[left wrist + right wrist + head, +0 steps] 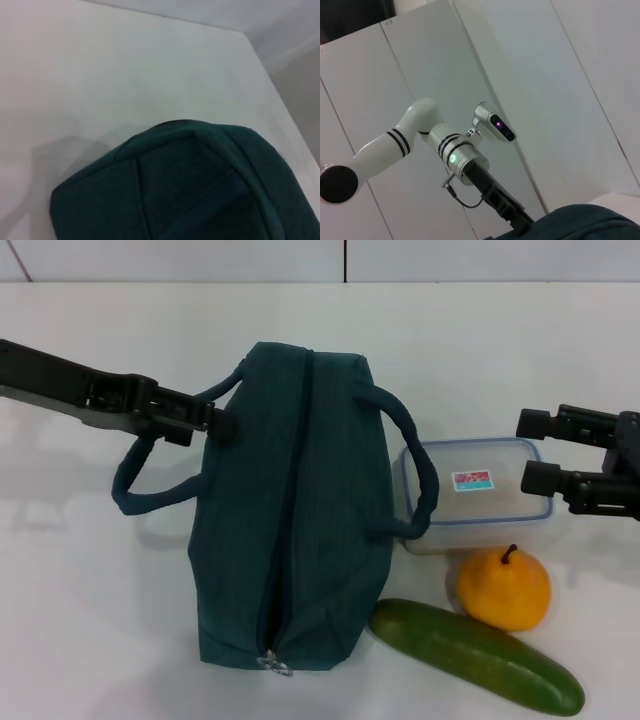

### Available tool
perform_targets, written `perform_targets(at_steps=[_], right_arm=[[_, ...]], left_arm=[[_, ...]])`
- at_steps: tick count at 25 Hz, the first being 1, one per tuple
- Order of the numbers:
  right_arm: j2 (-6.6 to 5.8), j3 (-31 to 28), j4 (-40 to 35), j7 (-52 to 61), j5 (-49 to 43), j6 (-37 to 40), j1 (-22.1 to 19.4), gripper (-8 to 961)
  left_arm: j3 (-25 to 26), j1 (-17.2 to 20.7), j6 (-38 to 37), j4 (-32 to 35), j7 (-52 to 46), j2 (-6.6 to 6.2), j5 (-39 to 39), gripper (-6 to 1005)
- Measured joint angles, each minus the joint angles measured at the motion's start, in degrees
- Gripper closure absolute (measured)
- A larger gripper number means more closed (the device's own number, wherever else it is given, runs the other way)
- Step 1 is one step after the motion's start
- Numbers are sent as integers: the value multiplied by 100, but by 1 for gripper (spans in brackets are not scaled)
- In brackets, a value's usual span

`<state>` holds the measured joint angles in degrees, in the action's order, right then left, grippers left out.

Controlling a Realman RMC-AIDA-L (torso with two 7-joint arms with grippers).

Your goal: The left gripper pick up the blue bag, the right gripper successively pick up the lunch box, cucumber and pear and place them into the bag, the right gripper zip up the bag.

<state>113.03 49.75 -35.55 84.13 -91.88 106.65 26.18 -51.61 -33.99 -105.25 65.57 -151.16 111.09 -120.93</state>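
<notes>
One bag (300, 510), one lunch box (485, 495), one pear (503, 588) and one cucumber (475, 655) are laid on the worktop (80, 600). The bag's side is met by the left gripper (222, 424); whether its fingers are closed cannot be told. The right gripper (535, 452) is held open and empty beside the box.

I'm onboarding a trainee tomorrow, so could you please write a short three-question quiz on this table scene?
1. True or false: the zipper along the top of the blue bag is closed.
2. Which item lies nearest the camera in the head view: A) the lunch box, B) the pear, C) the cucumber?
3. Where is the left gripper, and where is the right gripper?

Key: 1. False. 2. C. 3. Left at the bag's left handle; right open, hovering beside the lunch box.
</notes>
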Motion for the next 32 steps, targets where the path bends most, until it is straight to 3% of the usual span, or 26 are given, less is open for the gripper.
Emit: perform_targets(at_steps=[7,25,32], right_arm=[[0,29,5,-2,-7,-89,1,158],[37,46,5,-68,-148,-246,-7,158],[46,53,68,-72,-147,-193,-8,158]], left_arm=[[5,-115,-149,2,-170,-77,61,145],[-7,-161,-171,-155,-320,-16,1,154],[18,-274,-161,-596,-188,-50,-2,190]])
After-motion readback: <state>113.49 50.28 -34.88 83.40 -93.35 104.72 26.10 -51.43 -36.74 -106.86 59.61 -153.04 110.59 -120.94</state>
